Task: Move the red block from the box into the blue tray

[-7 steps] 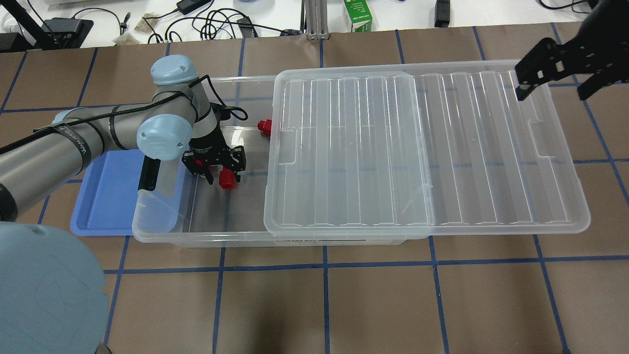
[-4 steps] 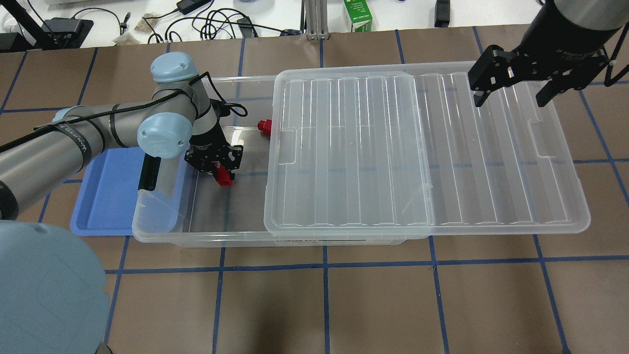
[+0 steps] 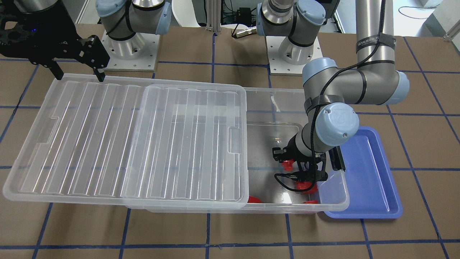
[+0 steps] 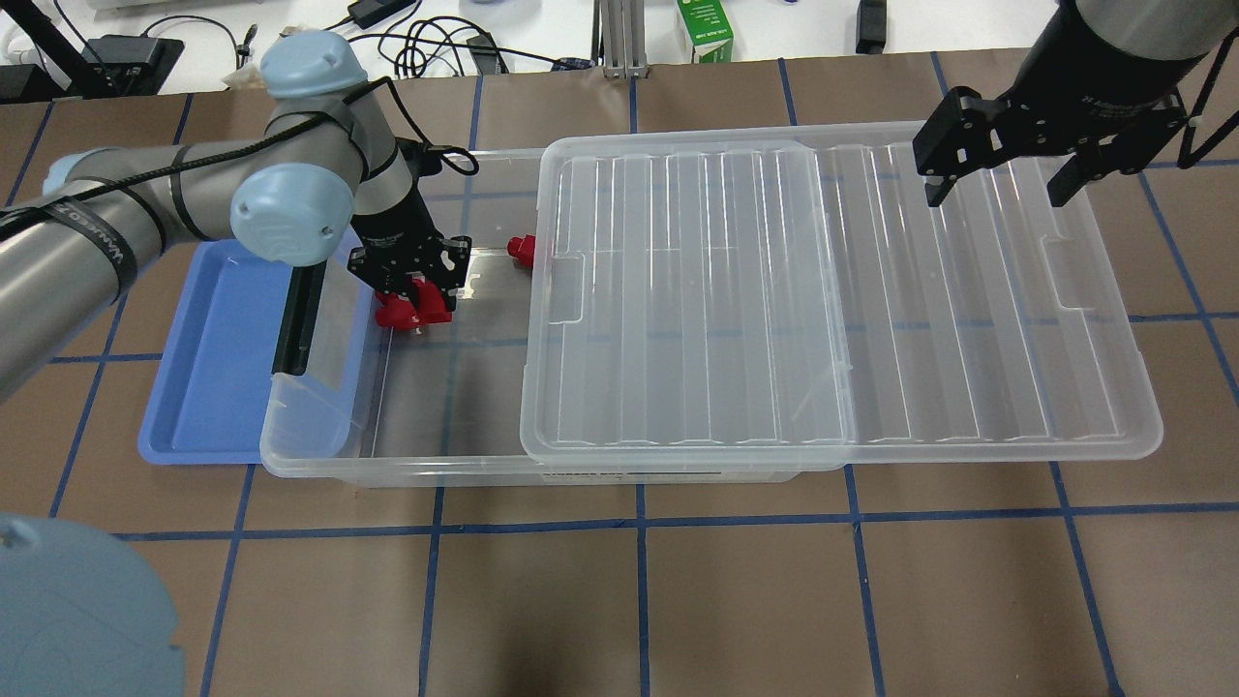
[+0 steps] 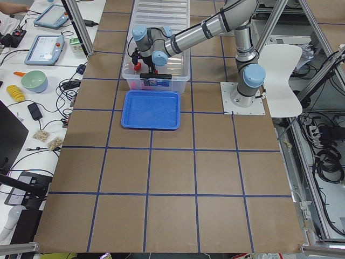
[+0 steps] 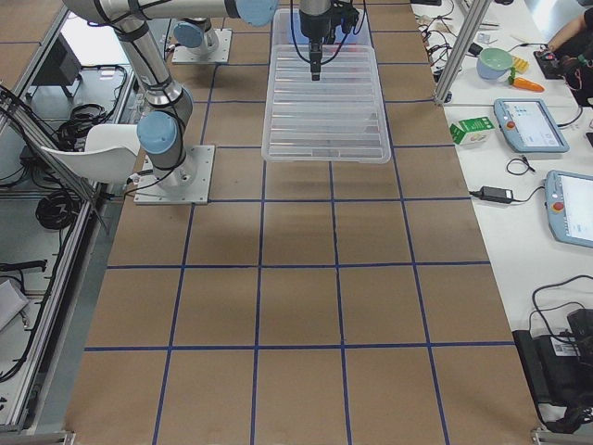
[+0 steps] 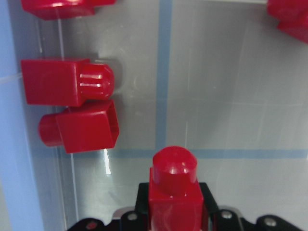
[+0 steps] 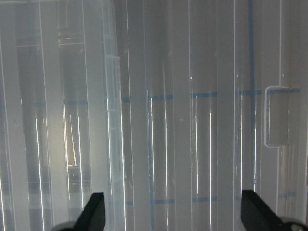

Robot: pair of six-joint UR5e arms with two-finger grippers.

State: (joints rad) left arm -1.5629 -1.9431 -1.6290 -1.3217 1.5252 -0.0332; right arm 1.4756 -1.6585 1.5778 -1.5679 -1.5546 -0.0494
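My left gripper (image 4: pixel 418 293) is shut on a red block (image 4: pixel 432 306), stub pointing out past the fingertips (image 7: pixel 173 192). It holds the block above the floor of the clear box (image 4: pixel 387 470), near the box's left end beside the blue tray (image 4: pixel 208 368). Two more red blocks (image 7: pixel 67 89) lie on the box floor by that end wall, and another (image 4: pixel 523 250) lies by the lid's edge. The ribbed lid (image 4: pixel 823 290) is slid to the right, leaving the left part of the box uncovered. My right gripper (image 4: pixel 997 194) is open and empty above the lid's far right end.
The box's black latch (image 4: pixel 290 329) stands between the gripper and the tray (image 3: pixel 366 180). More red blocks (image 3: pixel 303 186) lie along the box wall on the operators' side. A green carton (image 4: pixel 704 29) and cables lie beyond the table's far edge.
My left gripper closed on the red block and carried it almost straight up. My right gripper came in over the lid.
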